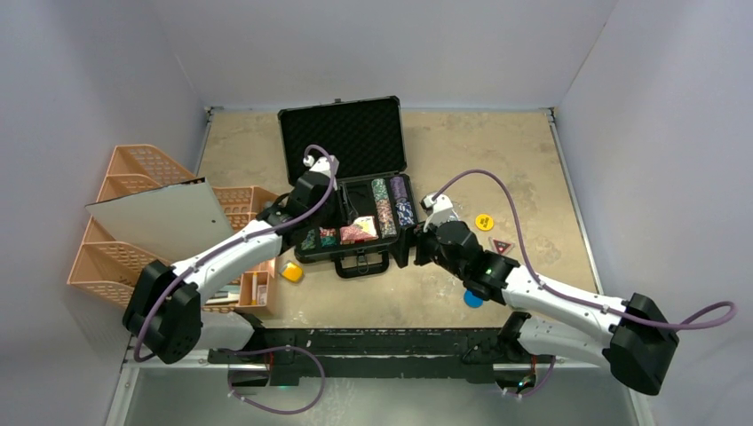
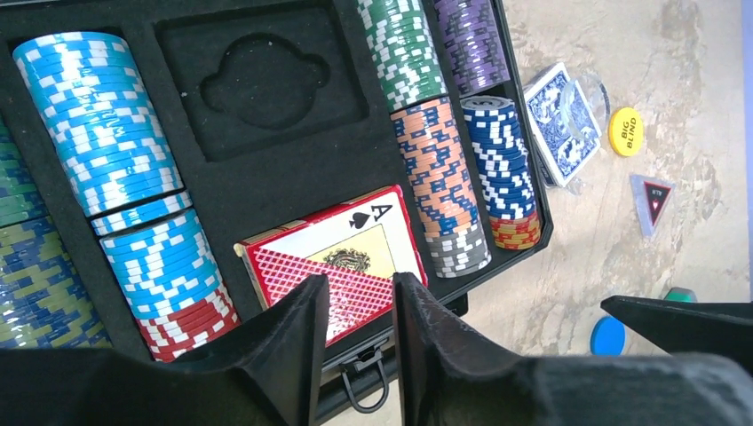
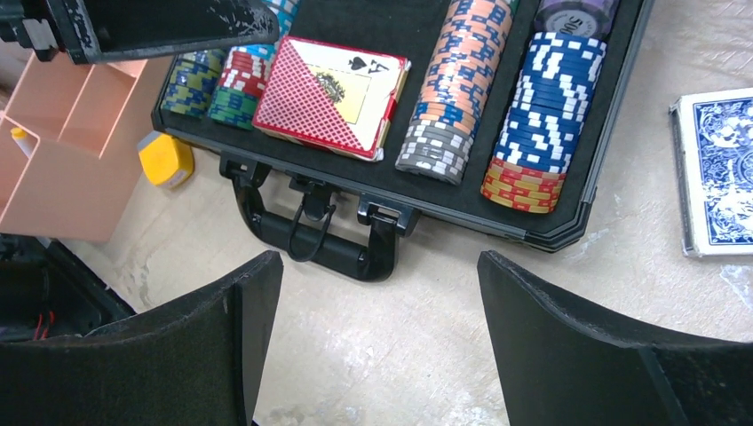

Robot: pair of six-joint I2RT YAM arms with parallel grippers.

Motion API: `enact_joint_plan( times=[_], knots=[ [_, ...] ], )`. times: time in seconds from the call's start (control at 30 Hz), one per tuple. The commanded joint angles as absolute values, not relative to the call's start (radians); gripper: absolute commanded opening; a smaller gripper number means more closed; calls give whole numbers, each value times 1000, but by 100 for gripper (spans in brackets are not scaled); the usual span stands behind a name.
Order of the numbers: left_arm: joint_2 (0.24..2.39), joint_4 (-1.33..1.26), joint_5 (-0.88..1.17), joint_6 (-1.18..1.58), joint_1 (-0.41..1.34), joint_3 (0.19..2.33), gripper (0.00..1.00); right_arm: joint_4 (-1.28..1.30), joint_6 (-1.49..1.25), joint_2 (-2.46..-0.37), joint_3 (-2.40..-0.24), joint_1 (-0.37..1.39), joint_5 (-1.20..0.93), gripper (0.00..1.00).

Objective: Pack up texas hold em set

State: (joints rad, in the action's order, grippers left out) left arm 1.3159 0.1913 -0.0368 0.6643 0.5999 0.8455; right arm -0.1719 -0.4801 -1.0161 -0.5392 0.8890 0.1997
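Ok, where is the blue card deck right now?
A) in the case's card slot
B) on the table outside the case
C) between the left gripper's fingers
B: the blue card deck lies flat on the table beside the case, not in its foam.

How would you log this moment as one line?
left gripper: partly closed, above red deck in case | right gripper: open, empty, by case handle | blue deck, yellow button: on table outside case
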Motion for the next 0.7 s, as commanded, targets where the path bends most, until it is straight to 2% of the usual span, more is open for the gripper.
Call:
enact_joint_plan(
  times=[0.0, 0.33, 0.5, 0.67],
  knots=[
    [1333, 157, -27, 634, 603, 843, 32, -199, -467, -1026, -586, 887, 187, 83],
    [1432, 163, -47, 657, 603, 790, 29, -129, -531, -1053, -603, 888, 249, 83],
    [1456, 177, -148, 644, 658, 765, 31, -63, -584, -1116, -648, 886, 329, 83],
    [1439, 112, -133, 647, 661, 724, 31, 34, -599, -1197, -738, 869, 346, 83]
  ],
)
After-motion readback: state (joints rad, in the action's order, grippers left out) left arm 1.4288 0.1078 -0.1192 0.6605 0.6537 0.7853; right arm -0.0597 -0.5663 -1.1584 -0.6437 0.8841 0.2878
